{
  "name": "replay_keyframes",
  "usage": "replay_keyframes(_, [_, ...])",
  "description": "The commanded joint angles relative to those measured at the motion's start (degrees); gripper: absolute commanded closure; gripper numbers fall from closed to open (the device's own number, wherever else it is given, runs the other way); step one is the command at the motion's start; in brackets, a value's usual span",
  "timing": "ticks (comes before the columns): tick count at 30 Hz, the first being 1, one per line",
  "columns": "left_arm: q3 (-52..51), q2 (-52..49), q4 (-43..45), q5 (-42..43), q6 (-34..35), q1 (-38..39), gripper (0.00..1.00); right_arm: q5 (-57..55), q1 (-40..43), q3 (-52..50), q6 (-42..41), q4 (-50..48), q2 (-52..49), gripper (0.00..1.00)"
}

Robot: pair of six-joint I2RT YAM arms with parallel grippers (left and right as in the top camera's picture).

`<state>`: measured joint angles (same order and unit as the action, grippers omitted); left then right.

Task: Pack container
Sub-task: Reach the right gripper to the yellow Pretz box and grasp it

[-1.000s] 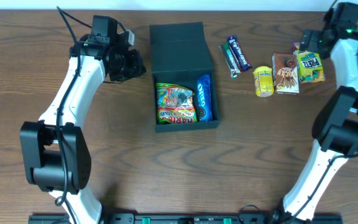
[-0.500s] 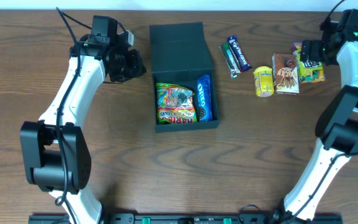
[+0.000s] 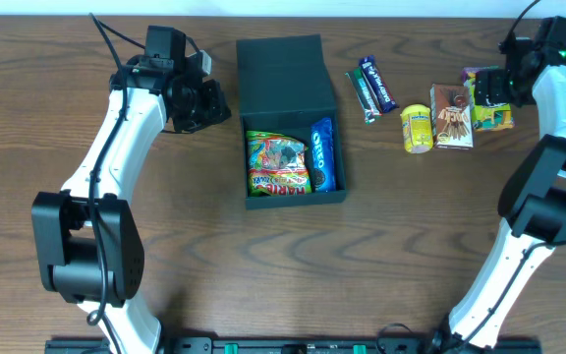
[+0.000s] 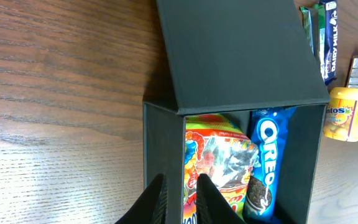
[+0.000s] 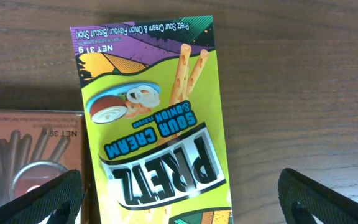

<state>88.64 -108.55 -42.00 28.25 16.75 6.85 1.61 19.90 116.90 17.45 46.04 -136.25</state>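
Right tool (image 5: 179, 180), jaws spread wide and empty, has slid toward 6 o'clock over the last second. It now hangs above the yellow-green cardboard Pretz snack box (image 5: 160, 124), with one finger on either side. That box looks like the next pick. At its 9 o'clock sits the brown cardboard stick-biscuit box (image 3: 450, 116). The dark teal-black square cardboard container (image 3: 281, 79) lies open mid-desk (image 3: 214, 275), at 9 o'clock from the snacks. It holds a colourful gummy bag (image 3: 276, 162) and a blue Oreo packet (image 3: 322, 154). Left tool (image 4: 180, 196) is unmoved at the container's 9 o'clock, nearly closed on nothing.
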Motion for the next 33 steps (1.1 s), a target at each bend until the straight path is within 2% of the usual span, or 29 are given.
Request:
replay_keyframes(1, [0.9,1.1,-0.2,-0.3,0.4,-0.1,0.82,-1.0,0.0,0.2,1.5,0.2,-1.1,0.01])
replay_keyframes(30, [0.9,1.1,-0.2,-0.4,0.4,-0.1,0.82,0.8,0.0,0.2,2.4,1.9,-4.8,0.01])
replay_keyframes(33, [0.9,1.1,-0.2,-0.4,0.4,-0.1,0.82,0.8,0.0,0.2,2.3,1.9,-5.0,0.05])
